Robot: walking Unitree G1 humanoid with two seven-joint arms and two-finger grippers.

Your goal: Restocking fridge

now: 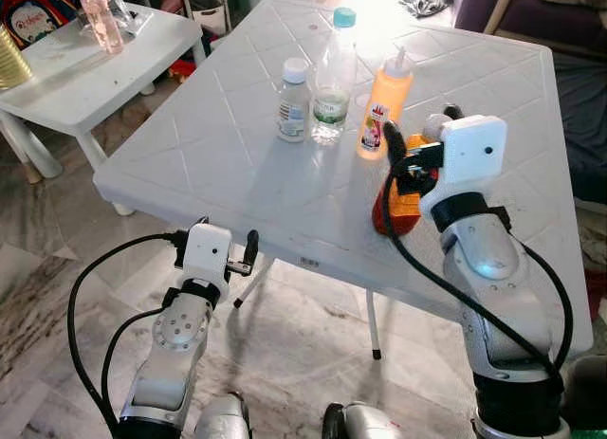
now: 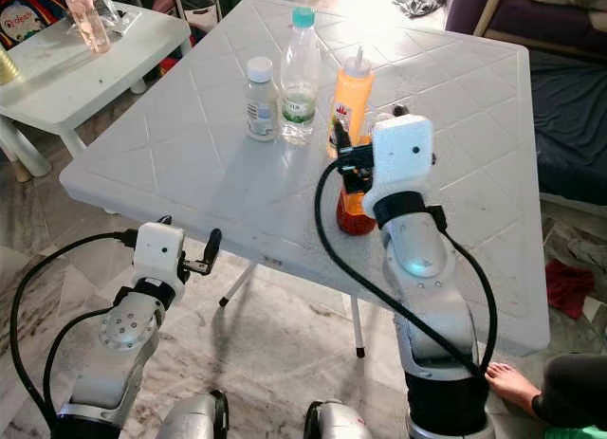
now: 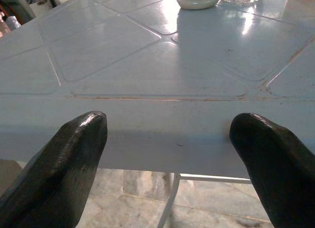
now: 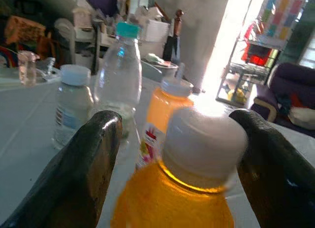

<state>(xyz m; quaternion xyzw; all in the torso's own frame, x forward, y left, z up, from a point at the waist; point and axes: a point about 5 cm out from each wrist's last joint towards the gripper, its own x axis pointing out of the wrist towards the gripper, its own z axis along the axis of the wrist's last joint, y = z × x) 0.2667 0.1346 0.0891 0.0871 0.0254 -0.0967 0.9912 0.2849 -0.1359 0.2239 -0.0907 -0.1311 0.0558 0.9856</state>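
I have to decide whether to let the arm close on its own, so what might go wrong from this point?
The right gripper straddles the orange bottle near its white cap, fingers open; a grip that high might slip or tip it. The squeeze bottle and clear bottle stand just behind and could be knocked when lifting. The left gripper sits at the table edge and might bump it.

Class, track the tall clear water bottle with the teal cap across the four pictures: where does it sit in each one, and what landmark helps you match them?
Left eye view: water bottle mid-table, between small bottle and orange sauce bottle.
Right eye view: same row, shifted left.
Left wrist view: just its base at the upper edge, likely this bottle.
Right wrist view: behind the left finger of the right pincer.
Shared landmark: the small bottle beside it.
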